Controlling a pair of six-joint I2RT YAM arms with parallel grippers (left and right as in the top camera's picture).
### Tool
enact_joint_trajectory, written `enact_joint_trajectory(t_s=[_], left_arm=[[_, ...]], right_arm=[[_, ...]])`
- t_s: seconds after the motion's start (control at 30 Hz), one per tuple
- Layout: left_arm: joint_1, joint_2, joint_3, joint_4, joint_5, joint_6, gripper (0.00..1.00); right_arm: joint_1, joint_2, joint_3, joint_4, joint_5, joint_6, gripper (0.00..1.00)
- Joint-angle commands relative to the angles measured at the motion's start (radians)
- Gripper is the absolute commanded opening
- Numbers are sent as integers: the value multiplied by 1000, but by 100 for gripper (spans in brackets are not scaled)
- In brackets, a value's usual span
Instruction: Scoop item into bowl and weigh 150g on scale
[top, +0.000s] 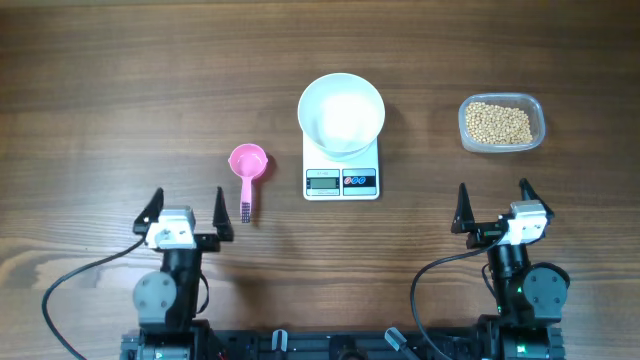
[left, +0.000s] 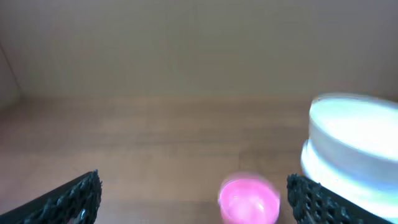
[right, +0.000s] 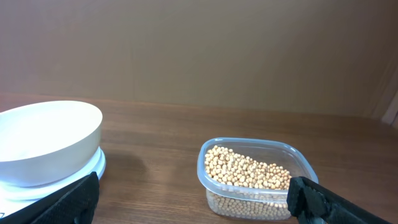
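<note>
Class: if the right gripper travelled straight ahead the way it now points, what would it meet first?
Probably the wall behind the table, directly ahead of the right gripper; exact depth is unclear.

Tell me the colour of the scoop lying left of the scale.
The scoop is pink, clearest in the overhead view.
</note>
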Motion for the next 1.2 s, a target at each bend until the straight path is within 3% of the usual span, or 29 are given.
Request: enact_joint_trajectory(t_s=[0.0, 0.33, 0.43, 0.8, 0.97, 1.17], left_arm=[[6, -4, 0, 216, 95, 79, 100], [6, -4, 2, 679, 82, 124, 100], [5, -4, 32, 703, 86, 119, 100], [6, 102, 552, 68, 108, 128, 100], [6, 294, 863, -360, 142, 124, 100], [5, 397, 956, -435, 198, 120, 100]], right_arm=[[6, -4, -2, 3, 17, 2, 100], [6, -4, -2, 3, 18, 2, 100], [6, -4, -2, 3, 18, 2, 100], [6, -4, -2, 3, 17, 2, 100], [6, -4, -2, 3, 18, 2, 100], [6, -4, -2, 3, 18, 2, 100]])
